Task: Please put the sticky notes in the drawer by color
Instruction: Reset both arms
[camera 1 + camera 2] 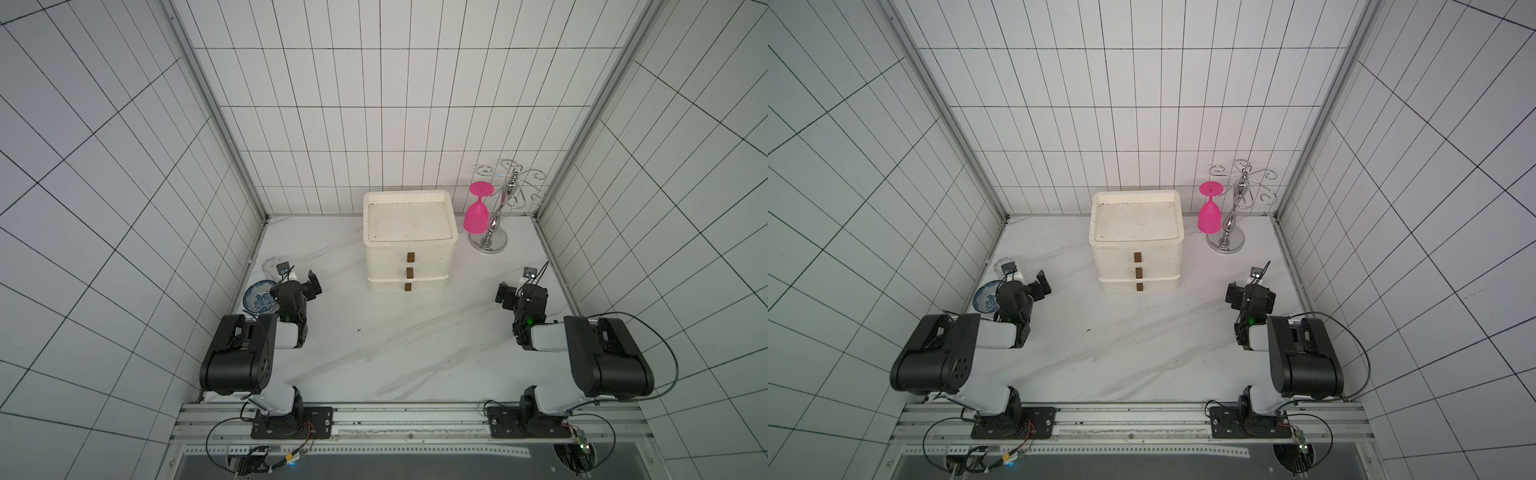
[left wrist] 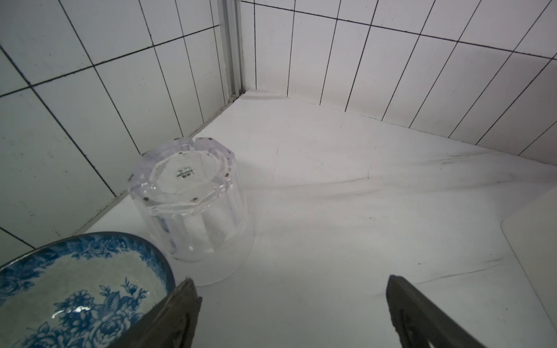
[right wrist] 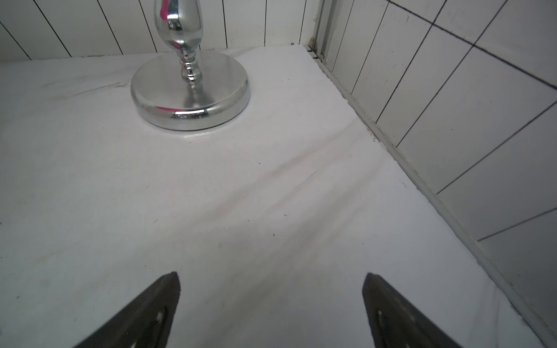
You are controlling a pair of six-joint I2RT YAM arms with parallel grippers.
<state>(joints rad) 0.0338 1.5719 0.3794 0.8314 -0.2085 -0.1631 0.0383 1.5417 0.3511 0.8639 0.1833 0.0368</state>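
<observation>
The drawer is a cream-white chest at the back middle of the marble table. Its three drawers are all pushed in, each with a brown tab handle, and its tray-like lid is bare. The sticky notes are out of view in every frame. My left gripper hovers open to the left of the chest, holding nothing. To the chest's right, my right gripper is open too, with only bare table between its fingers.
An upturned clear glass and a blue-and-white bowl sit by the left wall, close to the left gripper. A chrome rack with a pink goblet hanging on it stands back right.
</observation>
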